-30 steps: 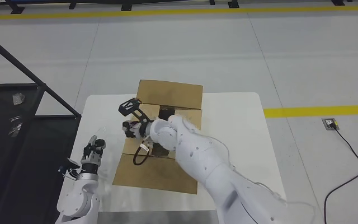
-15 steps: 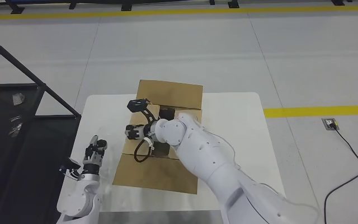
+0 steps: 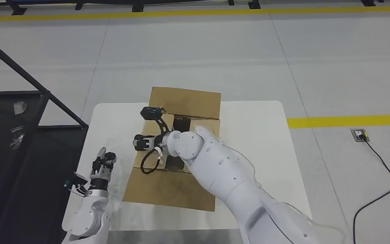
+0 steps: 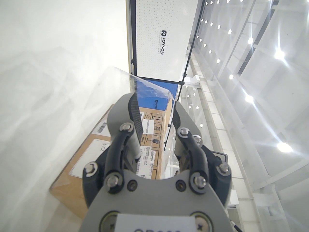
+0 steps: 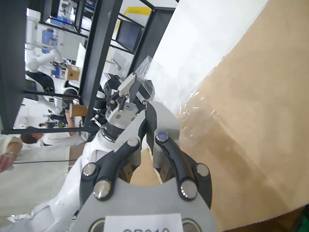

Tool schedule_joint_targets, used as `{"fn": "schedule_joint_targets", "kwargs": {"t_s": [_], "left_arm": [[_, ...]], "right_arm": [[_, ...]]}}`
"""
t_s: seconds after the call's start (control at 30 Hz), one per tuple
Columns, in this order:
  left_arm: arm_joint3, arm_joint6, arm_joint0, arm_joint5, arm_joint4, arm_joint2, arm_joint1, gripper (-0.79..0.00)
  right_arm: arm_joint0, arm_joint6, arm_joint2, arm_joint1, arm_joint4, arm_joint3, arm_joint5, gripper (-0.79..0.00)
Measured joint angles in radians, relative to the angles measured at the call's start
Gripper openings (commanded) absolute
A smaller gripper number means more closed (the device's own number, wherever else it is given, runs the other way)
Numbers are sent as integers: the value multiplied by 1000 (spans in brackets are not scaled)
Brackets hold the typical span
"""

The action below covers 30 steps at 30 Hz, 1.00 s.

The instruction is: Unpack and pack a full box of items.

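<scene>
The brown cardboard box (image 3: 184,102) stands open in the middle of the white table (image 3: 256,134), flaps spread, dark items inside. My right gripper (image 3: 139,143) hovers over the box's left flap (image 5: 241,85), fingers pressed together (image 5: 147,114). Crinkled clear plastic film (image 5: 193,114) lies on the flap beside its tip; whether it is pinched I cannot tell. A black cable loop (image 3: 148,165) hangs under that wrist. My left gripper (image 3: 103,160) is at the table's left front, pointing up, fingers apart (image 4: 155,112). A clear plastic film (image 4: 149,85) stretches across its fingertips (image 5: 131,83).
A black metal rack (image 3: 24,122) stands just left of the table. The box's front flap (image 3: 170,189) lies flat toward the table's front edge. Bare table shows to the right of the box. Labels show on the box's side.
The right wrist has turned slightly over the left flap and the cable loop has swung left. The left gripper has stayed in place.
</scene>
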Motion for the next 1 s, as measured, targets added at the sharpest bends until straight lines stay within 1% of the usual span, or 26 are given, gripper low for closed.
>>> {"fn": "schedule_joint_targets", "kwargs": {"t_s": [0.07,0.2,0.4,0.6,0.83,1.0], "left_arm": [[0,-1,0,-1,1,1,0,-437],[-3,0,1,-4,-4,-1,-1,-437],[-5,0,5,-2,-10,-3,-1,-437],[5,-6,-1,9,-9,1,-1,-434],[-7,-17,1,10,4,16,-2,-434],[-10,-17,3,8,7,16,-2,-434]], "right_arm": [[-8,11,17,2,28,-8,31,-785],[-13,27,23,-2,32,-22,100,-785],[-14,-12,23,-10,7,-23,165,-785],[-26,-73,14,-16,-39,-22,153,-785],[-43,-153,11,-20,-86,-16,147,-785],[-48,-160,19,-23,-88,-11,166,-785]]}}
